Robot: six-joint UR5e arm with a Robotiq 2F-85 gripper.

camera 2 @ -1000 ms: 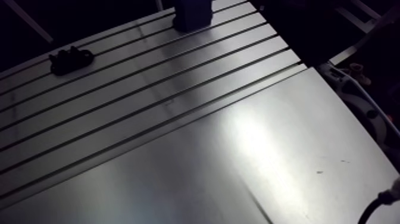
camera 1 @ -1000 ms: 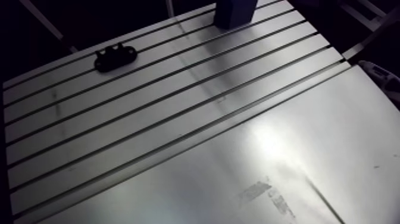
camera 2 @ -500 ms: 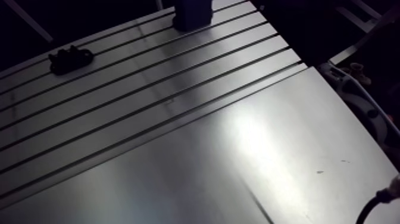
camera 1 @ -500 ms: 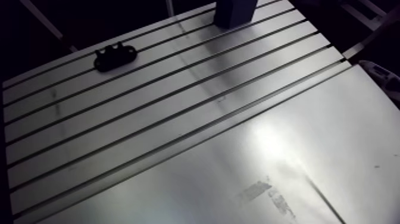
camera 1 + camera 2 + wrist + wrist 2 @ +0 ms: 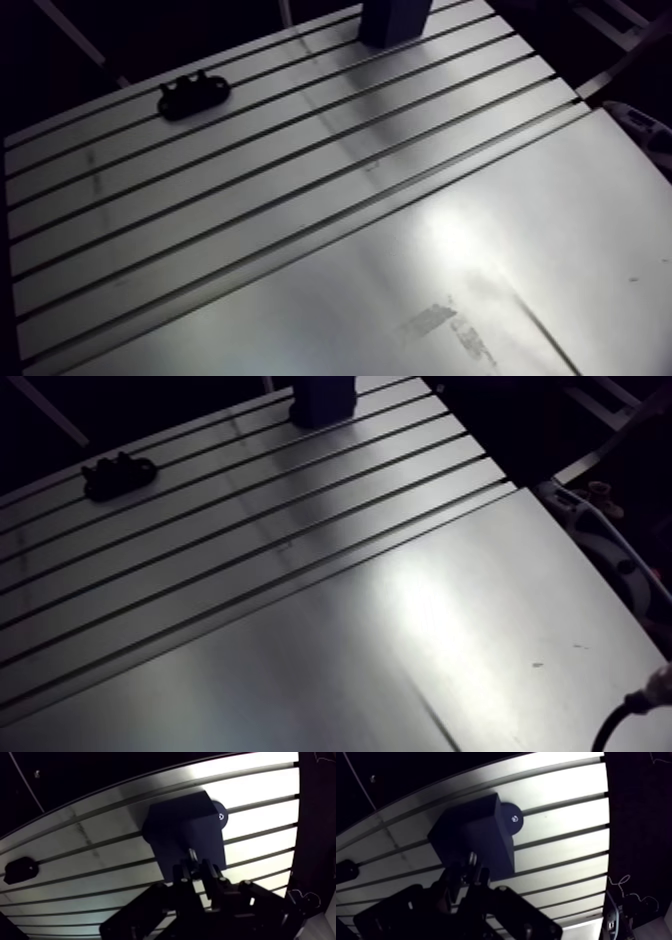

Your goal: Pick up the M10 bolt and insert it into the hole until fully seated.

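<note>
In the wrist view my gripper [image 5: 194, 866] hangs just over a dark blue block [image 5: 182, 827] that stands on the slotted table [image 5: 100, 832]. Its two dark fingers [image 5: 208, 872] are close together, with a short shiny bolt [image 5: 191, 855] pinched between the tips. The bolt's end sits over the block's top face, and I cannot make out the hole beneath it. A round dark tab sticks out from the block's right side. In the arm view the block [image 5: 393, 20] shows at the table's back edge, while the gripper is out of frame.
A small black fixture [image 5: 194, 95] lies on the slotted table near its back left corner, also seen in the wrist view as a black fixture [image 5: 20, 871] far to the gripper's side. A smooth metal plate [image 5: 520, 260] covers the table's front right part.
</note>
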